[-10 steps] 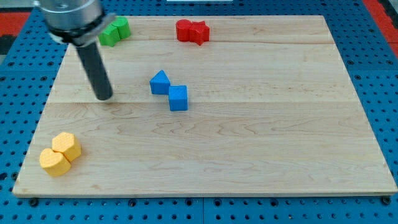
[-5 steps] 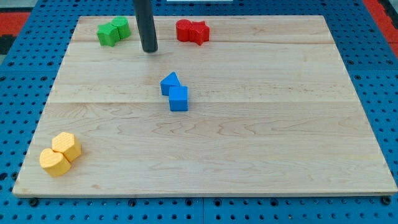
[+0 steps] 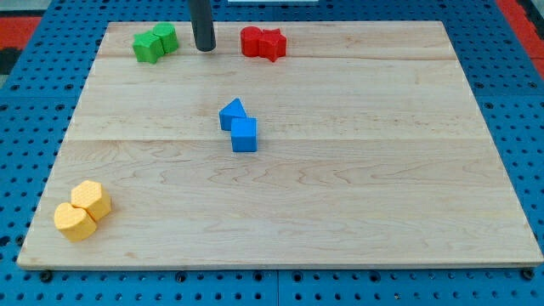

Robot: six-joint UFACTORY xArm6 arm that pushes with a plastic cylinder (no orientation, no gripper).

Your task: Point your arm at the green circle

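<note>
Two green blocks touch each other at the view's top left: one nearer the view's bottom (image 3: 147,48) and one behind it (image 3: 166,36). The one behind is the circle. My tip (image 3: 204,48) rests on the board just right of the green pair, apart from it, about midway between the green blocks and the red blocks (image 3: 262,42).
A blue triangle block (image 3: 232,113) touches a blue cube (image 3: 244,135) near the board's middle. Two yellow blocks (image 3: 82,211) sit together at the view's bottom left. The wooden board (image 3: 382,170) lies on a blue pegboard.
My tip moved from the board's left middle up and right to between the green and red blocks. The blue triangle shifted slightly right early on.
</note>
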